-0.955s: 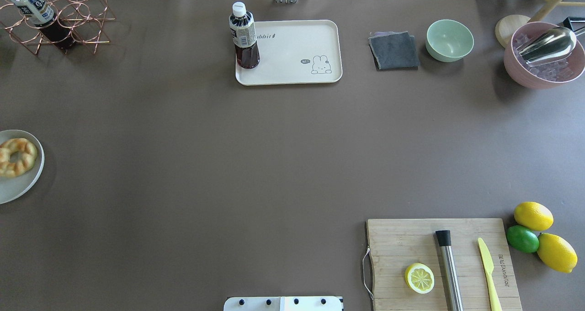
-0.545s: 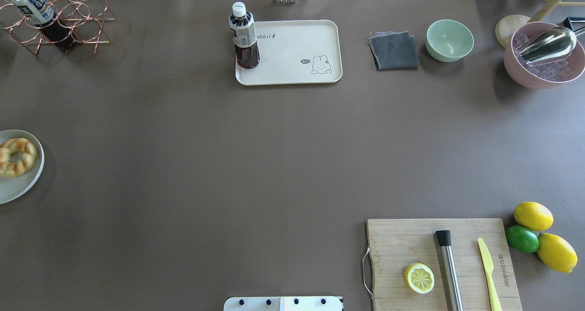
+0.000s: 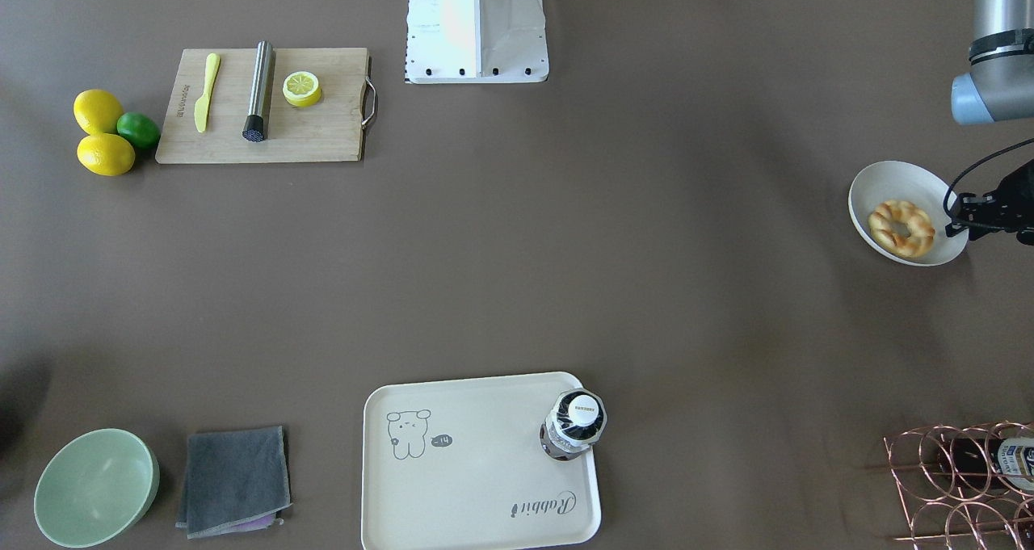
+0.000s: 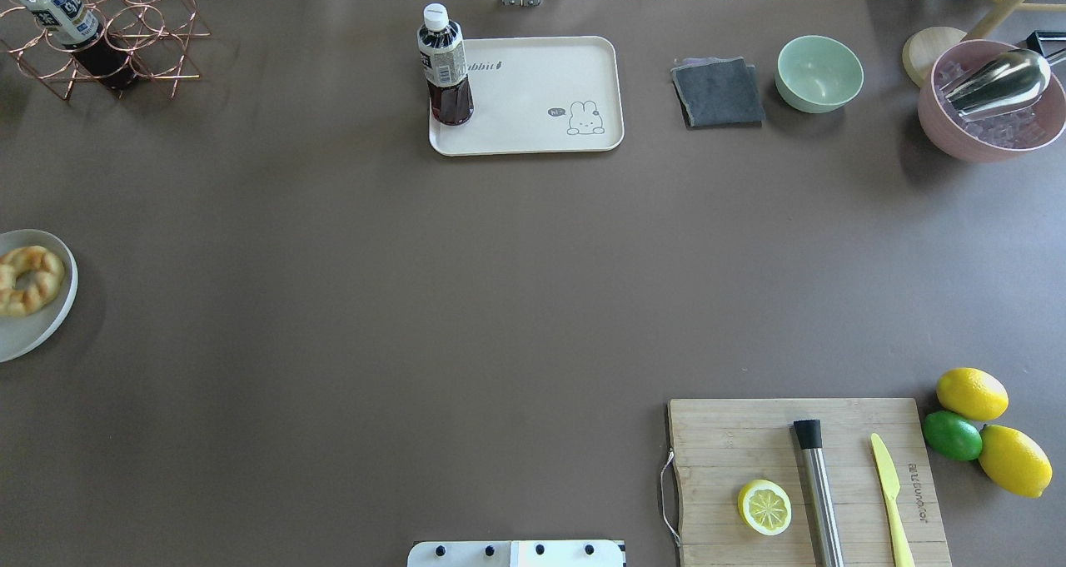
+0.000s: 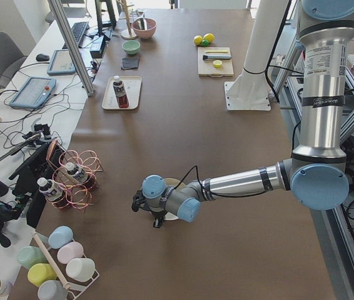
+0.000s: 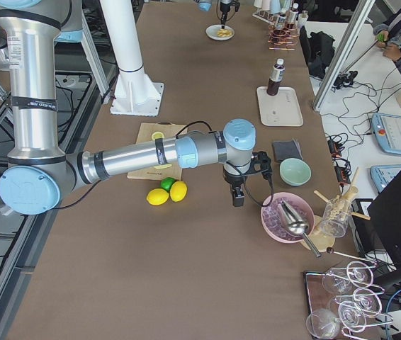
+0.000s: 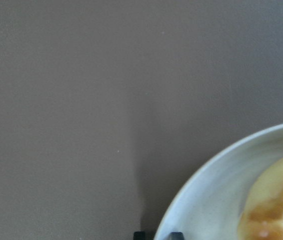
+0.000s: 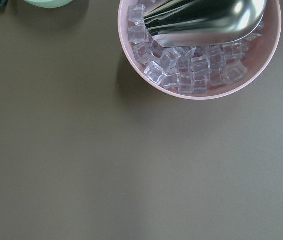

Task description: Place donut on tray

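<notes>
The golden braided donut lies on a round white plate at the table's left edge; both also show in the front view, the donut on the plate. My left gripper stands at the plate's outer rim. In the left wrist view its two fingertips sit close together with the rim between them. The cream tray with the rabbit drawing lies at the far middle, apart from the donut. My right gripper hangs near the pink ice bowl; I cannot tell whether it is open.
A dark drink bottle stands on the tray's left corner. A copper wire rack is at far left. A grey cloth, green bowl and pink ice bowl are at far right. A cutting board with a lemon half lies near right.
The plate with the donut has slid a little to the left and away from the robot. Nothing else has moved.
</notes>
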